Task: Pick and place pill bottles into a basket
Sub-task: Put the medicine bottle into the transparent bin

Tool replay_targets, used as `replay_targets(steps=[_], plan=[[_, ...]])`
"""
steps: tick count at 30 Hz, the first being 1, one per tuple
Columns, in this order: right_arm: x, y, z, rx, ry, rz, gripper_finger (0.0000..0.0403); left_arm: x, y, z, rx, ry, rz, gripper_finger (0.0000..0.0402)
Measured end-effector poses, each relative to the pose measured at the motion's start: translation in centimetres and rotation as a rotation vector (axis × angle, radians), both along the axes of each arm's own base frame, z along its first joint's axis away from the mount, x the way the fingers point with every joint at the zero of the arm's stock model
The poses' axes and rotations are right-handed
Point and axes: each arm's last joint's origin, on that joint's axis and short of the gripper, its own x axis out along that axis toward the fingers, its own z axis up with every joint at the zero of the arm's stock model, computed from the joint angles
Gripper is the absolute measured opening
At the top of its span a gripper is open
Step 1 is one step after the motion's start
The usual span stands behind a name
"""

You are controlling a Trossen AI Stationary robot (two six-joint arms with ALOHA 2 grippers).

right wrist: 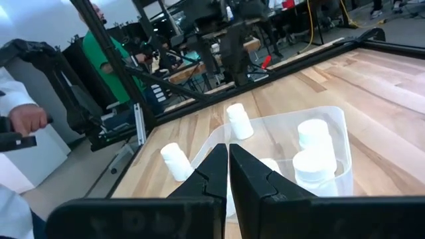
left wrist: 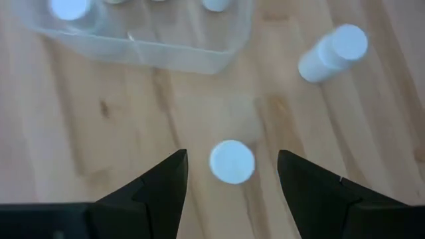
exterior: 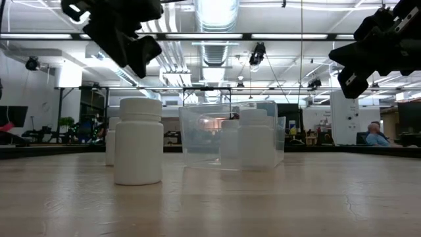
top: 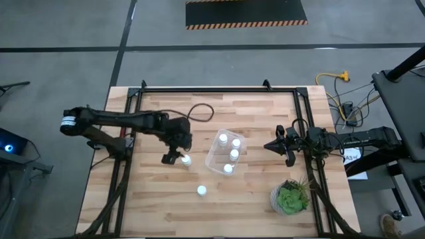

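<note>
The clear bin (top: pixel 214 159) stands mid-table with several white bottles (top: pixel 234 154) upright in it. Two more white bottles stand on their bases on the wood: one (top: pixel 186 160) just left of the bin, one (top: pixel 201 190) nearer the front edge. My left gripper (top: pixel 174 158) is open above the first bottle. In the left wrist view its fingers (left wrist: pixel 232 153) stand on either side of that bottle's cap (left wrist: pixel 232 162), well above it. My right gripper (top: pixel 275 146) is shut and empty, in the air right of the bin.
A green potted plant (top: pixel 290 198) stands at the front right. Black frame rails (top: pixel 219 89) run along the table's far, left and right edges. In the right wrist view a person's hand (right wrist: pixel 26 119) and white sleeve show beyond the table.
</note>
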Motion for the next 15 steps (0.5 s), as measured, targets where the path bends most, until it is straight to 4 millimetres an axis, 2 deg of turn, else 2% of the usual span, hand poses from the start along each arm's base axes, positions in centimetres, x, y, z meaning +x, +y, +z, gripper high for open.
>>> replay_targets(steps=[8, 15], plan=[[0.0, 0.0, 0.0, 0.008, 0.001, -0.001, 0.0008, 0.9, -1.9, -3.3, 0.005, 0.076, -0.064, 0.0215], [0.0, 0.0, 0.0, 0.032, 0.004, 0.000, 0.0008, 2.1, -2.2, -5.4, 0.007, 0.131, -0.073, 0.0215]])
